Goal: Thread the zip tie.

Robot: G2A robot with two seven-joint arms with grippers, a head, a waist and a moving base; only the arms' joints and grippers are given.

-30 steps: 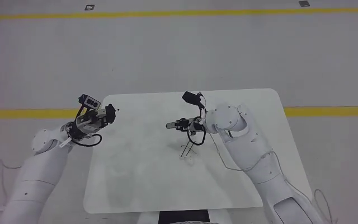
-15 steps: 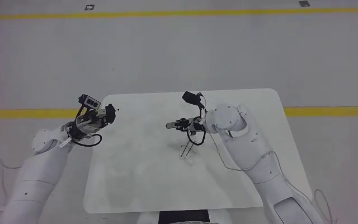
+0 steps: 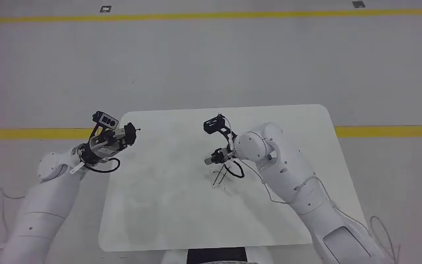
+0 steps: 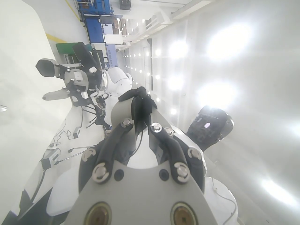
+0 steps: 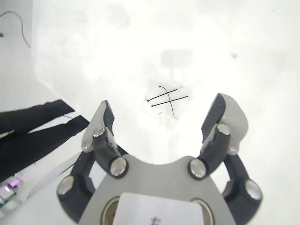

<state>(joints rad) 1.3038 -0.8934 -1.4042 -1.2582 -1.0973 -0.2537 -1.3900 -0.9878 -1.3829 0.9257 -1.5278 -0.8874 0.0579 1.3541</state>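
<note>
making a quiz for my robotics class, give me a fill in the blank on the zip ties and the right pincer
1. The right pincer is ____ and holds nothing.
2. ____ black zip ties lie on the table.
3. One tie crosses the other ____.
Missing: open; three; two.

glare: table (image 5: 211,24) beyond the right gripper (image 5: 163,108) totally blown out white
light: ceiling lamps (image 4: 225,40) flaring past left gripper (image 4: 140,114)
edges: fisheye-bent

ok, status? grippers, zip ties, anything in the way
Right gripper open, aimed at three zip ties lying crossed on the table. Left gripper shut on a black scrap, at table's edge. Nothing blocking the ties.
</note>
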